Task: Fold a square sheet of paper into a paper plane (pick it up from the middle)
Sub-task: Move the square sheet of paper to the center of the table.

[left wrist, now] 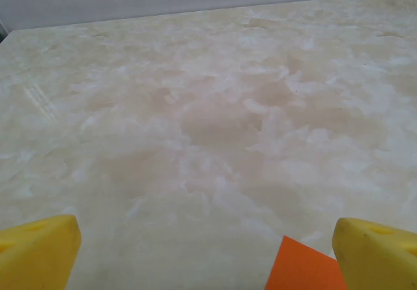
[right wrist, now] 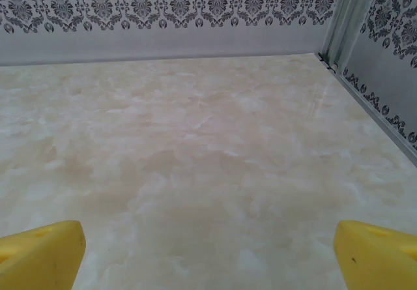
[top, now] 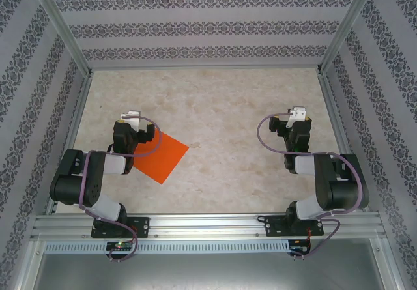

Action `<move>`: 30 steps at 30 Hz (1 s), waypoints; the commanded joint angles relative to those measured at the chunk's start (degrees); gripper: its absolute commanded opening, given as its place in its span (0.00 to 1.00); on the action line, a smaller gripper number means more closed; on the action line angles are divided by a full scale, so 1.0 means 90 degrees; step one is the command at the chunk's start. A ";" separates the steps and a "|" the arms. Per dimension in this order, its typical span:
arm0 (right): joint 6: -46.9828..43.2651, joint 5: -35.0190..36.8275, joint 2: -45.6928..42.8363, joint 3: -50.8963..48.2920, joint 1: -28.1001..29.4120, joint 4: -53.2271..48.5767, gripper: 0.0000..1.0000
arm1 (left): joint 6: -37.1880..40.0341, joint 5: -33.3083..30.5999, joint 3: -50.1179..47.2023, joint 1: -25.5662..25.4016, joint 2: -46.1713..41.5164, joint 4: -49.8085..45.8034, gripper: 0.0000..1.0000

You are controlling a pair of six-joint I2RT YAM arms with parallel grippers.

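Observation:
The square sheet of paper (top: 164,157) is bright orange and lies flat on the marble-patterned table, turned like a diamond, with no fold showing. Its left part is hidden under my left arm. My left gripper (top: 129,122) hovers over the sheet's upper-left edge and stands open. In the left wrist view one corner of the sheet (left wrist: 304,272) pokes in beside the right yellow finger (left wrist: 376,254), and bare table lies between the fingertips of the left gripper (left wrist: 205,257). My right gripper (top: 298,120) is far to the right, open (right wrist: 208,257) over bare table.
Patterned walls with metal posts (top: 65,36) close in the table on the left, back and right. A metal rail (top: 208,226) carrying both arm bases runs along the near edge. The table's right edge (right wrist: 365,101) is close to the right gripper.

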 commanded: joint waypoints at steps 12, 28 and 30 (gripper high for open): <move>0.0074 -0.0098 0.0041 0.0126 -0.0073 0.0183 0.98 | 0.0070 0.0099 0.0104 0.0091 0.0056 0.0366 1.00; 0.0494 0.0082 -0.1292 0.1388 0.0226 -0.3646 0.98 | -0.0442 0.0022 -0.0115 0.0160 -0.1999 -0.1055 1.00; 0.1029 -0.0308 -0.1442 0.2079 0.0253 -0.5137 0.98 | -0.0880 -0.0121 0.0142 0.0160 -0.2420 -0.1879 1.00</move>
